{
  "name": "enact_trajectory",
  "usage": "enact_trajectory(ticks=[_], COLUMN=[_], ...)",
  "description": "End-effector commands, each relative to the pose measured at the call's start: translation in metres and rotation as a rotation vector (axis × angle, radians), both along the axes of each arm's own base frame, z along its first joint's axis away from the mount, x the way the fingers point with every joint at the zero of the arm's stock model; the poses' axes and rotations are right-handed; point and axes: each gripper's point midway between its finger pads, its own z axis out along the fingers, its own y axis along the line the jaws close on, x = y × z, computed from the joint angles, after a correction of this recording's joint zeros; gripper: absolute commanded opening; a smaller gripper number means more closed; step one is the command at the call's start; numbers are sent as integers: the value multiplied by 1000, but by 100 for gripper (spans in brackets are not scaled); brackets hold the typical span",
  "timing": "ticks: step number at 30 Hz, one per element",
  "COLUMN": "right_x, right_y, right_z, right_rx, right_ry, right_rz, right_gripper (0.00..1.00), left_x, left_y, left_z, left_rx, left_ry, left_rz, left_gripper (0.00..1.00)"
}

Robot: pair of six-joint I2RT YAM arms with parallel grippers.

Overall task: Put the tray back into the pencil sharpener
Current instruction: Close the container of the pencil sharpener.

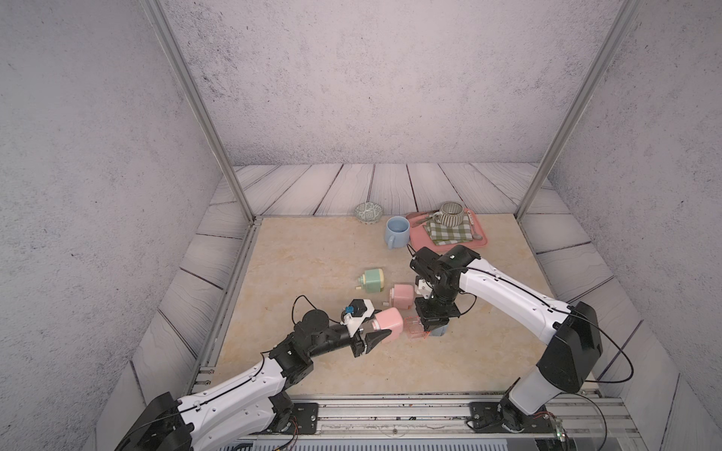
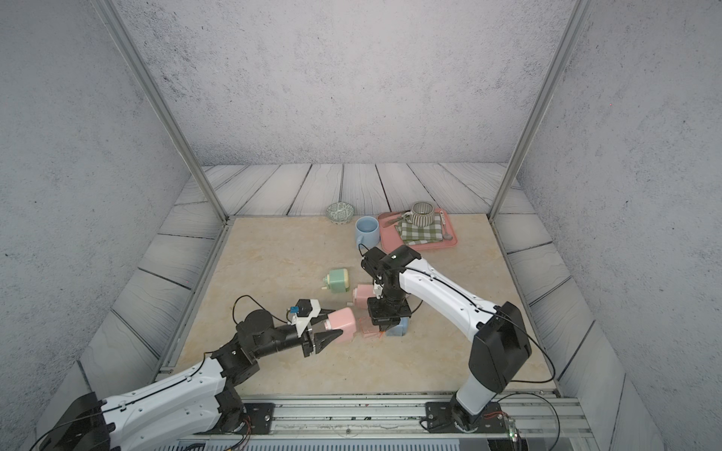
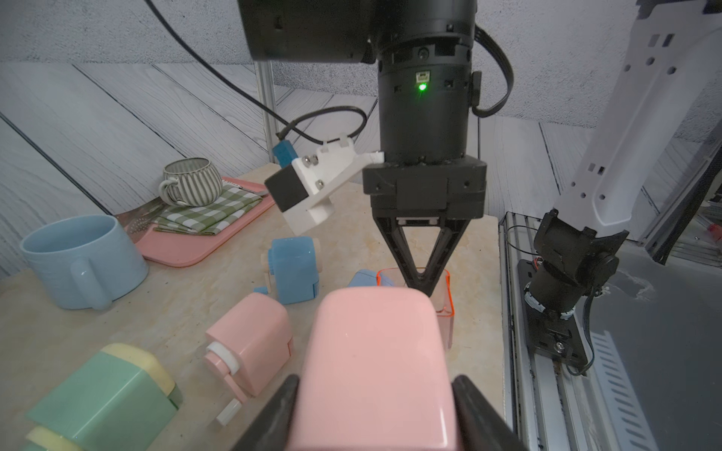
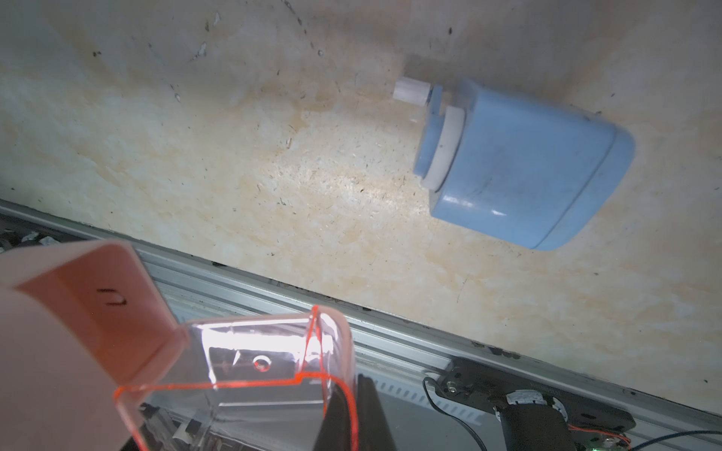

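Note:
My left gripper (image 3: 375,380) is shut on the sides of a pink pencil sharpener (image 3: 375,351), holding it off the table; both top views show it (image 1: 390,320) (image 2: 345,324). The clear, orange-edged tray (image 4: 254,375) hangs from my right gripper (image 4: 344,414), which points straight down and is shut on one tray wall. The tray (image 1: 413,327) sits just in front of the sharpener's open end (image 4: 97,308), not yet touching it. From the left wrist, the right gripper (image 3: 420,283) pinches the tray (image 3: 445,300) just beyond the sharpener.
A second pink sharpener (image 1: 402,295), a green one (image 1: 373,280) and a blue one (image 4: 519,164) lie on the table close by. At the back stand a blue mug (image 1: 396,232), a patterned bowl (image 1: 368,213) and a pink platter (image 1: 480,242) with cloth and striped cup.

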Motion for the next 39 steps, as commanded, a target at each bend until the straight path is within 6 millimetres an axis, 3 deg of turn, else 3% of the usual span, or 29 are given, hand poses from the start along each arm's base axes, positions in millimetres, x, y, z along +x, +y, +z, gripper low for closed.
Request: enact_trajectory(ticks=[1,17,29,39], right_x=[-2,3,8,6], right_y=[-5,11,20,41], right_z=[-1,-3,-3,6], right_rx=[-42,1,43,173], right_ry=[31,50,57,77], right_rz=[22,28,42,74], right_gripper=[0,2,3,5], left_x=[1,9,-2,-3], left_y=[-5,-19,-28,-33], left_z=[34,29,21,13], left_rx=[-85,-69,-50,-32], left_ry=[-61,-57,-16,9], left_rz=[-30,-53,-147,-174], left_gripper=[0,0,0,0])
